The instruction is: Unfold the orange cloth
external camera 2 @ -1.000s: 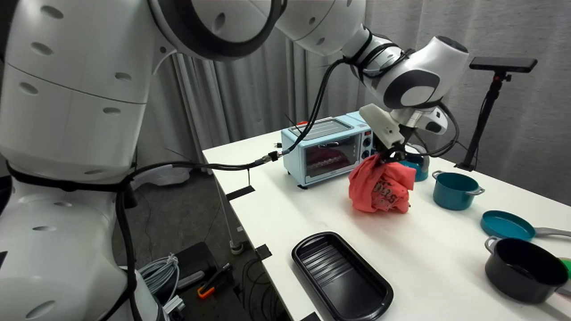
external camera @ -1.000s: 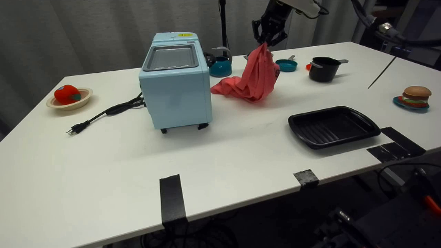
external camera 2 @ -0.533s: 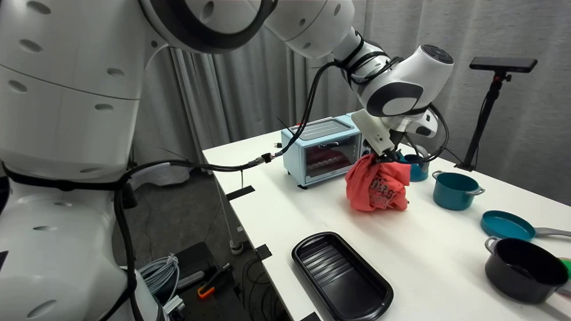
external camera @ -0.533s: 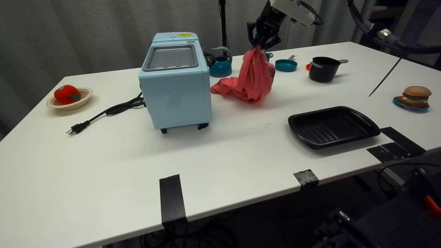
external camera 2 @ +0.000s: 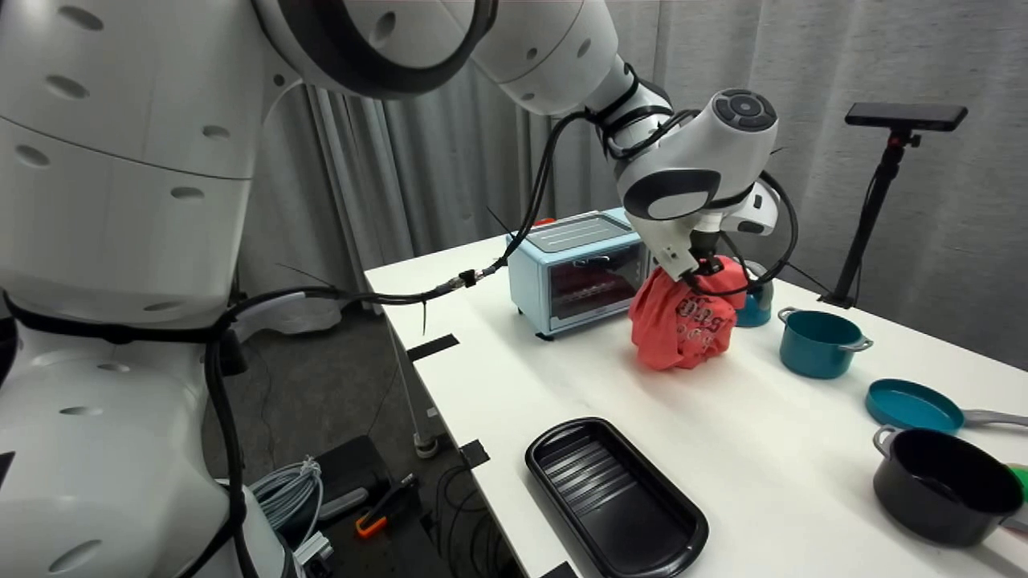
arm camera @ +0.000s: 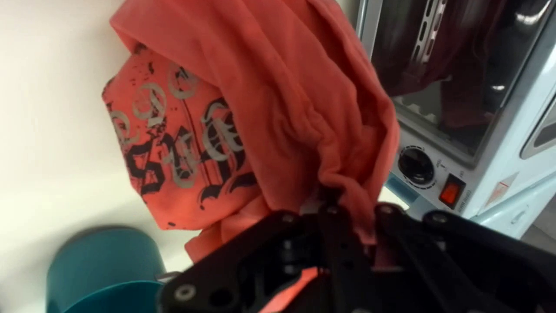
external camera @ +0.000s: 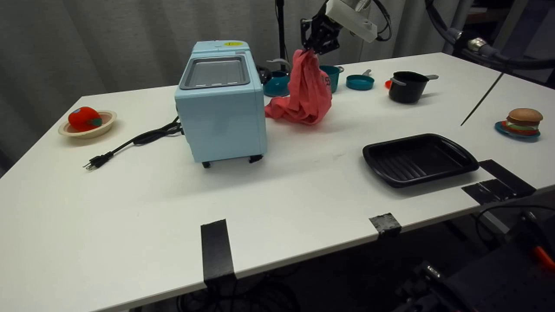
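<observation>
"Where's the orange cloth (external camera: 307, 93)?"

"Just in front of the blue oven (external camera: 222, 125), by the end that has the black knob (arm camera: 415, 164). I can't tell if they touch."

"What's the claw (arm camera: 358, 215) doing?"

"Pinching the top of the cloth, up in front of the oven. It squeezes a fold tight, so the cloth droops down in a bunch. The low part looks like it's on the table (external camera: 130, 208)."

"Is it smooth?"

"It's all wrinkly and bunched up. You can see big curly letters on it, black and gray."

"What else is around the oven?"

"A teal kettle (external camera: 274, 86) sits near its knob end, and a teal pot (external camera 2: 821, 349) stands farther off. A black tray (external camera: 420, 160) lies out in front of the oven, well apart from it."

"And behind it?"

"A black cord (external camera: 149, 138), and a red tomato (external camera: 83, 118) in a pale bowl (external camera: 89, 134)."

"Anything far away?"

"Way out in front of the oven, a burger (external camera: 523, 116) on a little plate (external camera: 503, 129)."
</observation>
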Action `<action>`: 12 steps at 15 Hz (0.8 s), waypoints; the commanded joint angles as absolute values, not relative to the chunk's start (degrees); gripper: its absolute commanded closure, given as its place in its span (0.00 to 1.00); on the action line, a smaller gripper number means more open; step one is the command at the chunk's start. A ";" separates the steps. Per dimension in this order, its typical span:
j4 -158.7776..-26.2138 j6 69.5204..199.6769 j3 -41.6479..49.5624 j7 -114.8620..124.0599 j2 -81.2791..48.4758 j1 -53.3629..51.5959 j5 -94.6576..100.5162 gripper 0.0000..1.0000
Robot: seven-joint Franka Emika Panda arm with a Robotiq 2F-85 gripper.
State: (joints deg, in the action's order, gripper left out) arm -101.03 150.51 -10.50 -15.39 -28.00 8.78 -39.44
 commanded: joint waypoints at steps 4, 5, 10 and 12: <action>-102.20 161.59 -15.93 -25.46 -27.58 10.62 -47.57 0.37; -102.03 162.07 -16.24 -26.01 -27.58 10.76 -48.13 0.30; -103.66 158.59 -14.43 -24.11 -25.79 11.01 -46.58 0.00; -104.53 156.92 -12.48 -22.14 -24.61 10.61 -44.62 0.00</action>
State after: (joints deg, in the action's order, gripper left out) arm -102.11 160.37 -14.22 -23.79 -27.74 10.01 -46.47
